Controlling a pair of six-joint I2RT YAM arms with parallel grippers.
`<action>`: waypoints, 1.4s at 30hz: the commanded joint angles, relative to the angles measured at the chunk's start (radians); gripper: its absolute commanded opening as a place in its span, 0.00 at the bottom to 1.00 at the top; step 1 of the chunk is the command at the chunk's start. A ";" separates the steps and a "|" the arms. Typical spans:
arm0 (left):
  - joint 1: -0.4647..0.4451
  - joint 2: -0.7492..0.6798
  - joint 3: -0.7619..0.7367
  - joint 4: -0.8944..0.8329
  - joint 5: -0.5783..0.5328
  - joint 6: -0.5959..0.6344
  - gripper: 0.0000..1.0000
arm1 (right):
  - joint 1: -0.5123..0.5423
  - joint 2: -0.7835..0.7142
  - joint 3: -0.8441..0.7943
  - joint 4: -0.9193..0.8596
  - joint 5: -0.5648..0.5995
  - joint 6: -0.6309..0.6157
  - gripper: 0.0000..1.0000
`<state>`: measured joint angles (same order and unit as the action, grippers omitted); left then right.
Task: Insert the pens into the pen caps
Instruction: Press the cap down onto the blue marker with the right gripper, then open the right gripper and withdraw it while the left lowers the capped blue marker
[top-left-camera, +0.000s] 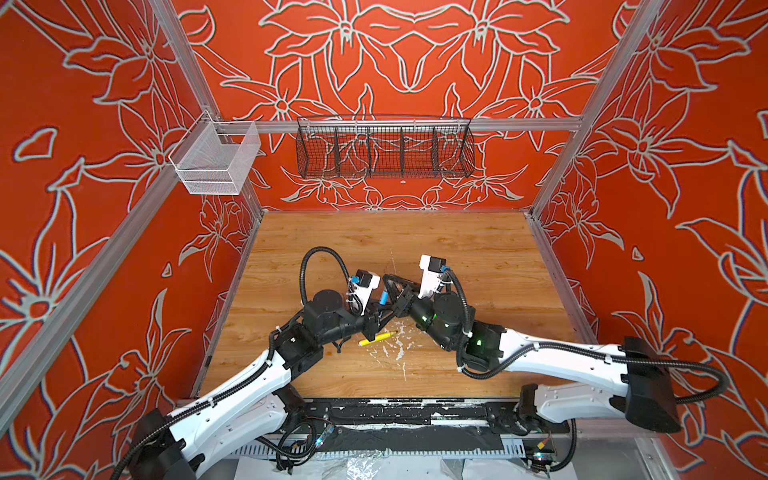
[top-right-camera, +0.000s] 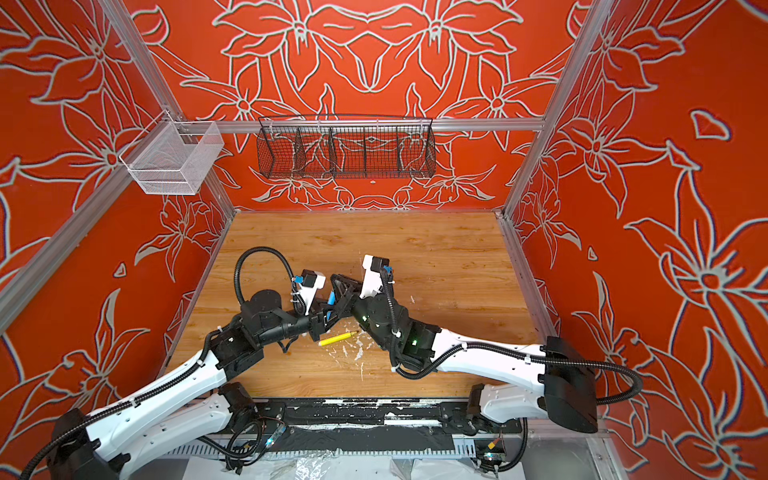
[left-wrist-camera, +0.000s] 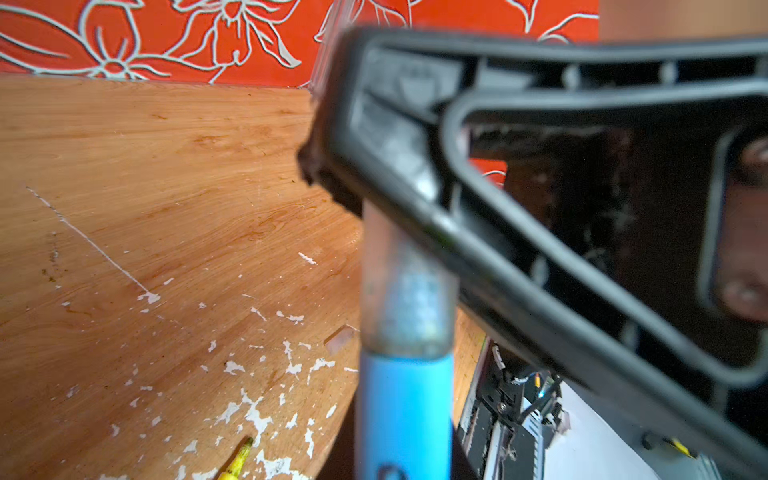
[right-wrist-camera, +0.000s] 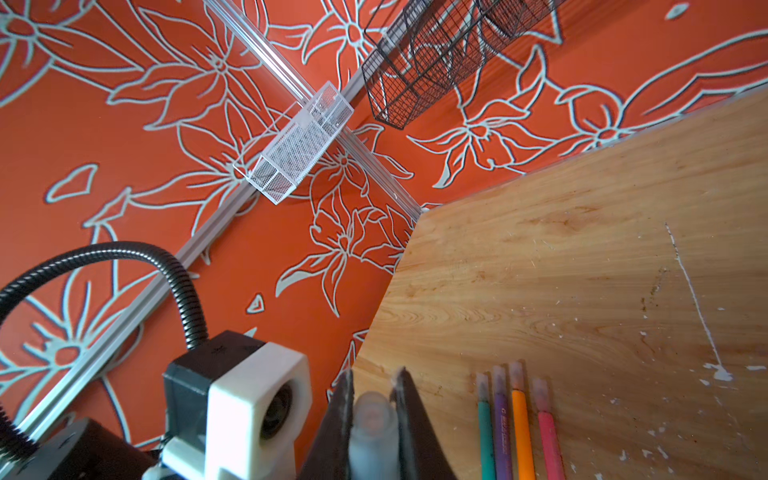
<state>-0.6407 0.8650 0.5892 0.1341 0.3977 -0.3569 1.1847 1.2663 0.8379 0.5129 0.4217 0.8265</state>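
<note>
The left gripper (top-left-camera: 376, 315) is gripping the lower part of the blue pen (left-wrist-camera: 405, 415), with its jaws closed on the barrel, and is holding it in the air above the middle of the wooden table (top-left-camera: 415, 241). The right gripper (right-wrist-camera: 373, 380) is meeting it from the opposite side. Its two fingers are pinching the clear cap (left-wrist-camera: 405, 299), which is sitting over the upper end of the blue pen; how deep the pen is going inside, I cannot tell. Below the two grippers the yellow pen (top-left-camera: 377, 338) is lying flat on the table without a cap, among white flecks (top-left-camera: 400, 349). A loose cap (left-wrist-camera: 340, 338) is lying on the table not far from it. In the right wrist view the green pen (right-wrist-camera: 485, 432), the purple pen (right-wrist-camera: 502, 428), the orange pen (right-wrist-camera: 523, 432) and the pink pen (right-wrist-camera: 550, 440) are lying side by side on the table, close together, each one wearing its cap.
</note>
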 joint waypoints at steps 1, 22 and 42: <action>0.104 0.031 0.118 0.223 -0.185 -0.113 0.00 | 0.168 0.027 -0.072 -0.119 -0.255 0.020 0.00; 0.110 0.020 0.132 0.123 -0.340 -0.045 0.00 | 0.210 -0.054 -0.014 -0.292 -0.125 -0.057 0.00; -0.029 0.424 0.158 -0.334 -0.636 -0.349 0.00 | -0.036 -0.859 -0.314 -0.940 0.511 -0.223 0.67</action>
<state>-0.6624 1.2098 0.7002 -0.1574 -0.1692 -0.6407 1.1721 0.4797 0.5365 -0.3077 0.8101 0.6331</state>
